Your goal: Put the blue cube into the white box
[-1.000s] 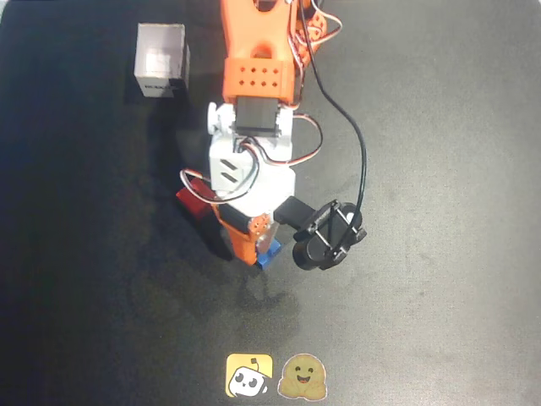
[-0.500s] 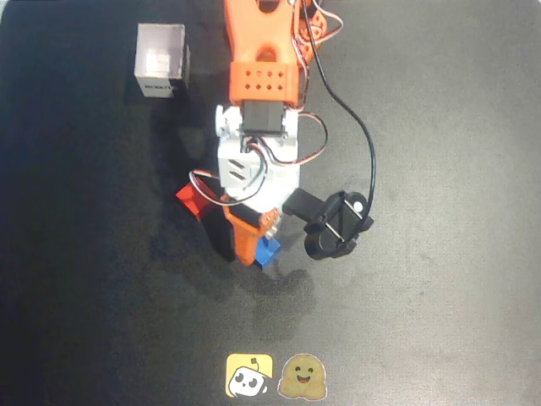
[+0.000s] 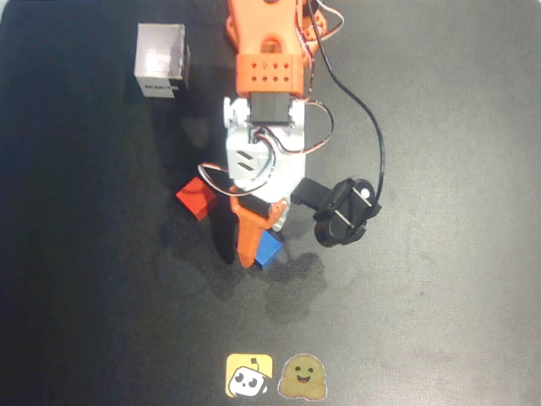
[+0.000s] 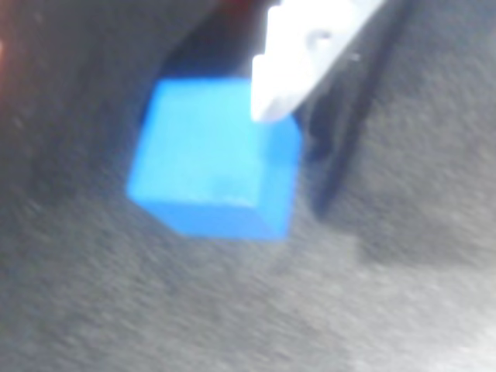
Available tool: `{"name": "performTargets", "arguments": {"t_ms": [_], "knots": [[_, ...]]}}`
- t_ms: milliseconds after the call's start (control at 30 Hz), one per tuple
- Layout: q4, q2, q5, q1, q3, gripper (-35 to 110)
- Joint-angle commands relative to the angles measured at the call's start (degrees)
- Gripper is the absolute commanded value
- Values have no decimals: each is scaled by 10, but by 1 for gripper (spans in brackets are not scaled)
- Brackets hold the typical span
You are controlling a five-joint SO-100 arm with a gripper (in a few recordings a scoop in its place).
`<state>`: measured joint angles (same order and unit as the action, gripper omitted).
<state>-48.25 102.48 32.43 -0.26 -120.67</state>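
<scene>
Since a second ago my arm has swung a little to the right in the overhead view, my wrist camera (image 3: 341, 211) has moved right and up with it, and more of the red cube (image 3: 196, 200) now shows out from under my body.

My gripper (image 3: 256, 245) points down at the blue cube (image 3: 270, 249). In the overhead view my orange finger (image 3: 248, 239) lies along the cube's left side, touching or just short of it; I cannot tell which. In the wrist view the white finger (image 4: 298, 58) comes in from the top, its tip over the upper right corner of the blue cube (image 4: 213, 167), which sits on the black table (image 4: 387, 294) just below and left of that tip. The wrist picture is blurred. I cannot tell whether my fingers are clamped on the cube or apart.

Outward from my fingers, the red cube lies up and to the left, near but apart from the blue one. The white box (image 3: 161, 61) stands well apart, far up and left of my fingers, open side up, its label on the near wall. Below my fingers, near the bottom edge of the table (image 3: 456, 321), sit two small stickers (image 3: 276, 375), a yellow one and a brown one, side by side.
</scene>
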Motion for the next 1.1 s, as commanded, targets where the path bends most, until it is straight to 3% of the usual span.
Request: {"name": "performTargets", "arguments": {"t_ms": [0, 267, 1067], "knots": [[12, 25, -1, -7, -1, 27], [86, 9, -6, -10, -50, 29], [147, -105, -4, 5, -54, 30]]}}
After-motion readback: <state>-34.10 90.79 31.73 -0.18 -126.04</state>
